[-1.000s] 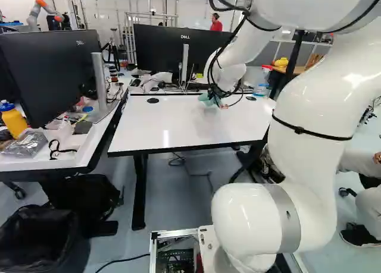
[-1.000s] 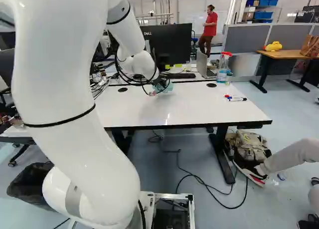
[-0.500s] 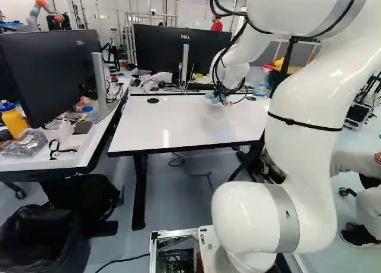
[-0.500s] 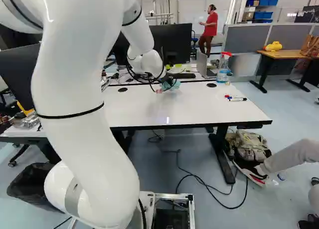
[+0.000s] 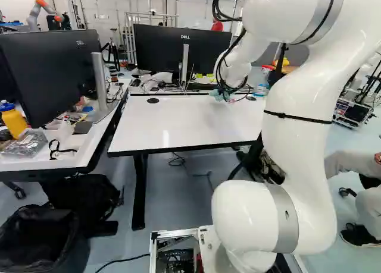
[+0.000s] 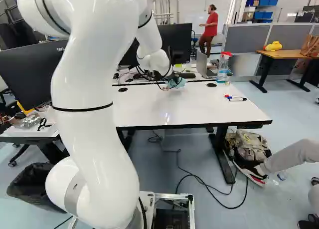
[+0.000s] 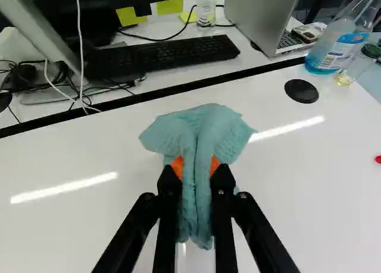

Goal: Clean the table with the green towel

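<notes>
Claw (image 7: 196, 170) pinching green towel (image 7: 205, 127) from both sides, folds fanned ahead of it; counter (image 7: 297, 166) underneath, towel-counter contact unclear.

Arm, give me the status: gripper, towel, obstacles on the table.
Gripper shut on towel. Towel at table's far part. Spray bottle and markers stand off to one side.

Arm (image 5: 297, 94): bent, reaching forward | wrist (image 6: 160, 63): tipped down | 2 fingers (image 7: 222, 195): gripping
</notes>
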{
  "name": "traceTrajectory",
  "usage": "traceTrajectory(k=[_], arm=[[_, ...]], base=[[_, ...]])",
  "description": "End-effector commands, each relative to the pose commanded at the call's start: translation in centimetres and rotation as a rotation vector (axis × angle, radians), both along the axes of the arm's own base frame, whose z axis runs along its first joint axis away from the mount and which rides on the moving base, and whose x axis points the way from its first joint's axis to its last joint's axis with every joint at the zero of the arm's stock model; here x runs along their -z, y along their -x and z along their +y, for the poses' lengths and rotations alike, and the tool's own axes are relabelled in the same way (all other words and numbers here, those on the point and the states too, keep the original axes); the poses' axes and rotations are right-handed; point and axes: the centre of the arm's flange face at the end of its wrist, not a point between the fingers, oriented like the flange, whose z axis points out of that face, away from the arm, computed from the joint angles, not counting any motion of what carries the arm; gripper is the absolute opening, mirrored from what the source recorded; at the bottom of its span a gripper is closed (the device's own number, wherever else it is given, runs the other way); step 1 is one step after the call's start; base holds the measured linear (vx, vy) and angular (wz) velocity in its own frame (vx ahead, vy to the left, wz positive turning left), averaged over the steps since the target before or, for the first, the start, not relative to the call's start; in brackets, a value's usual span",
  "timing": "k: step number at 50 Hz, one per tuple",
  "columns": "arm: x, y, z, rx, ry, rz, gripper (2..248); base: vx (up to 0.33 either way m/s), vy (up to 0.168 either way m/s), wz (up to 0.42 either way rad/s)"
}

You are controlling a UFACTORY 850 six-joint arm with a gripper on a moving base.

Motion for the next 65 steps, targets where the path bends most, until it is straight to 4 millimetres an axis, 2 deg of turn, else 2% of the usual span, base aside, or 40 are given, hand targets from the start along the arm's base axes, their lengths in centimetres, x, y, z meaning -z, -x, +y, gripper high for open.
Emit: traceTrajectory(k=[38,60,65], arm=[[0.8,-6.0,-5.3,0.055,0.012,-0.046,60],[3.6,-10.2,-5.8,0.045,0.013,-0.049,60],[4.2,-10.4,-5.9,0.045,0.011,-0.042,60]], base=[[0.0,0.0,0.0],[0.0,0.0,0.0],[0.0,0.0,0.0]])
